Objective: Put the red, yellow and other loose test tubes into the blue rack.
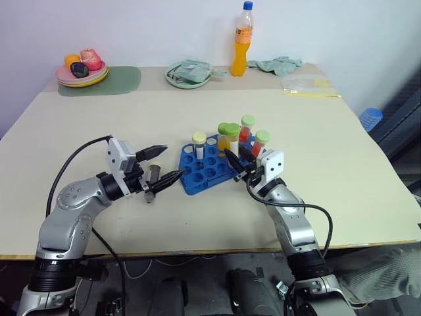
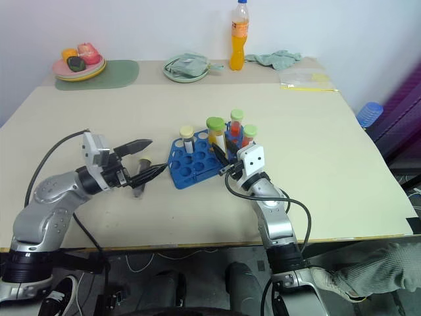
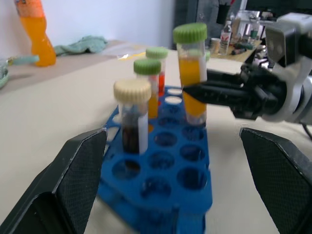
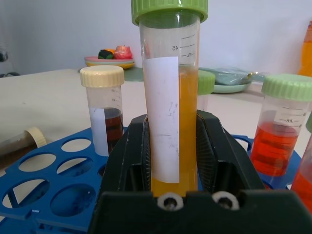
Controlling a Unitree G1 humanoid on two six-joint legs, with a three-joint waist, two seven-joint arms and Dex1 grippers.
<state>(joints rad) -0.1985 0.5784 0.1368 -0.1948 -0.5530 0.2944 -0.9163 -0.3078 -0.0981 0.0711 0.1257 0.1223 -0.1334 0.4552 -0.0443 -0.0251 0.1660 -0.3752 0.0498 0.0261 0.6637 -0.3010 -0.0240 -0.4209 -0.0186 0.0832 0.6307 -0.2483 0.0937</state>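
Note:
The blue rack [image 1: 197, 178] sits mid-table. A dark brown tube with a cream cap [image 1: 198, 143] stands in it, and so do a red tube [image 1: 247, 128] and an orange tube [image 1: 261, 142], both green-capped. My right gripper [image 1: 235, 158] is shut on the yellow tube [image 4: 170, 146], holding it upright over the rack's near right part. I cannot tell whether its base sits in a hole. My left gripper [image 1: 174, 161] is open, just left of the rack. A cream-capped tube [image 1: 154, 174] lies on the table beneath it, untouched.
Along the table's far edge are an orange drink bottle [image 1: 242, 39], a green bowl with a cloth [image 1: 189, 74], a fruit plate [image 1: 82, 71] on a green mat and a plastic bag [image 1: 309, 85]. A person's sleeve [image 1: 388, 276] shows below the table's near right corner.

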